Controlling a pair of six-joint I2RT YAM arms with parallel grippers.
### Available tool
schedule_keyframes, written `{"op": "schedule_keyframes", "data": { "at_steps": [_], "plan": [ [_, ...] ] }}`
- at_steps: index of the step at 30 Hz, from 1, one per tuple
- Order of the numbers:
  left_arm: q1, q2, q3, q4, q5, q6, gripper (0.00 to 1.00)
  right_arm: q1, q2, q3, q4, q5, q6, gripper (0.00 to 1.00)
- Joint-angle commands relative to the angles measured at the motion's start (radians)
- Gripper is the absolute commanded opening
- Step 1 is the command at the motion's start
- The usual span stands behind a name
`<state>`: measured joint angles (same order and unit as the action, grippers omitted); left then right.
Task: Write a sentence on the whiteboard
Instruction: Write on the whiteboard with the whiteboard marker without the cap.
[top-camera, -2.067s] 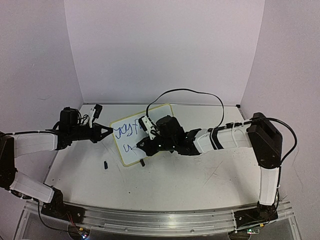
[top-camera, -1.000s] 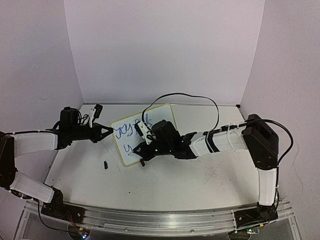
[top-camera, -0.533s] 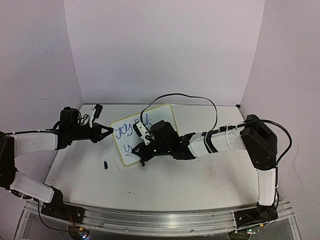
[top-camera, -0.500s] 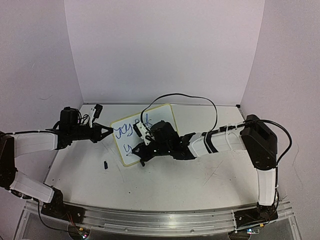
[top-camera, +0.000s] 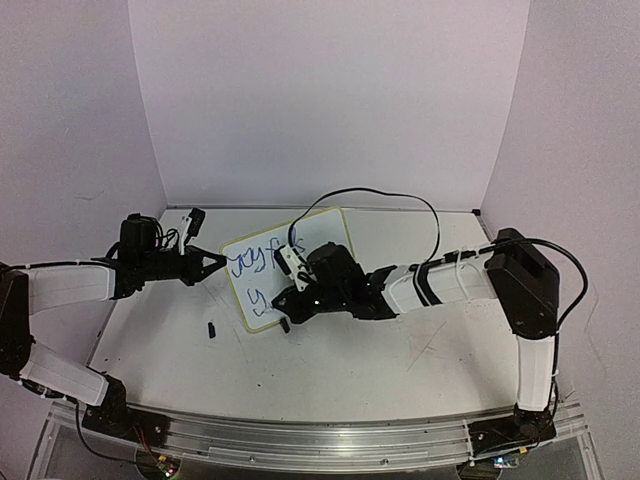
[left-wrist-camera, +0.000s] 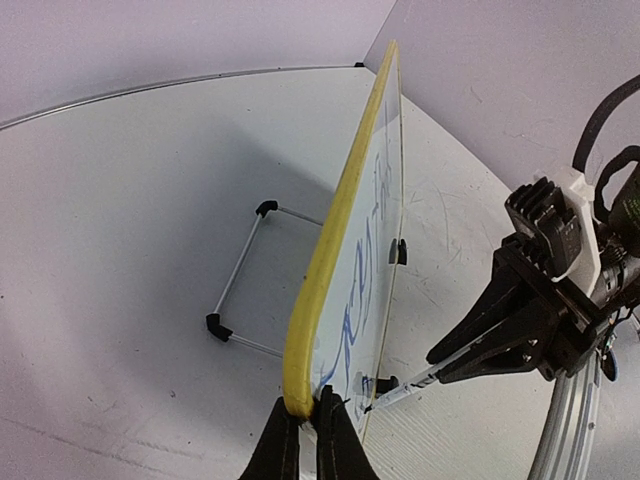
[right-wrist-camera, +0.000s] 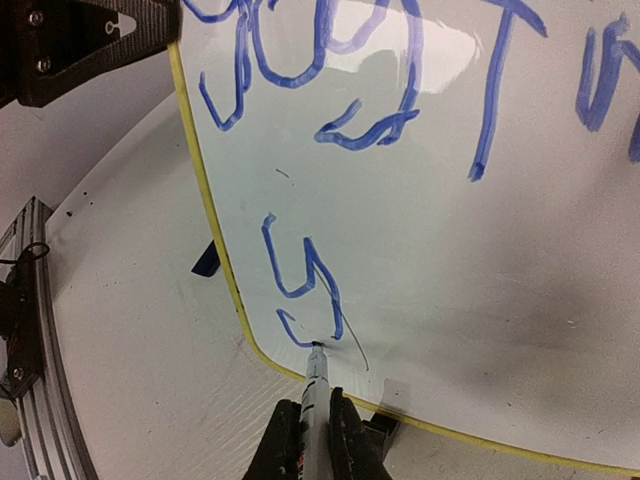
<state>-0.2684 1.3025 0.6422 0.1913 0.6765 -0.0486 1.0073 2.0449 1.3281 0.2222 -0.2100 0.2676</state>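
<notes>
Steadiness is why my left end effector is clenched on the whiteboard at its yellow edge. The board leans on a wire stand on the worktop, and pen pressure could tip it. My right end effector, at the whiteboard's lower edge, grips a marker, tip touching beneath the blue "y" to extend that line.

1. Robot lab test cell, by the look of it.
2. Walled on three sides with plain lilac panels.
3. Floored with a bare white table, scuffed and marked.
4. Fitted with two arms bolted to an aluminium rail, with a loose black cable.
</notes>
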Motion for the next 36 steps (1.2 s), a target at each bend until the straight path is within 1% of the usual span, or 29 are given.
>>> {"op": "schedule_keyframes", "data": {
  "at_steps": [1,7,14,17,24,36],
  "plan": [
    [-0.006,0.005,0.024,-0.036,-0.040,0.077,0.00,-0.040,-0.061,0.002,0.026,0.084,-0.023,0.00],
    [-0.005,0.003,0.023,-0.036,-0.040,0.078,0.00,-0.045,-0.054,0.029,0.023,0.058,-0.033,0.00],
    [-0.006,0.003,0.024,-0.036,-0.042,0.081,0.00,-0.052,-0.203,-0.075,0.052,0.027,-0.026,0.00],
    [-0.005,0.009,0.028,-0.037,-0.036,0.079,0.00,-0.092,-0.162,-0.062,0.075,-0.056,0.033,0.00],
    [-0.006,0.009,0.026,-0.038,-0.042,0.079,0.00,-0.092,-0.082,0.010,0.085,-0.091,0.028,0.00],
    [-0.005,0.011,0.027,-0.038,-0.037,0.081,0.00,-0.092,-0.058,0.027,0.089,-0.102,0.025,0.00]
  ]
}}
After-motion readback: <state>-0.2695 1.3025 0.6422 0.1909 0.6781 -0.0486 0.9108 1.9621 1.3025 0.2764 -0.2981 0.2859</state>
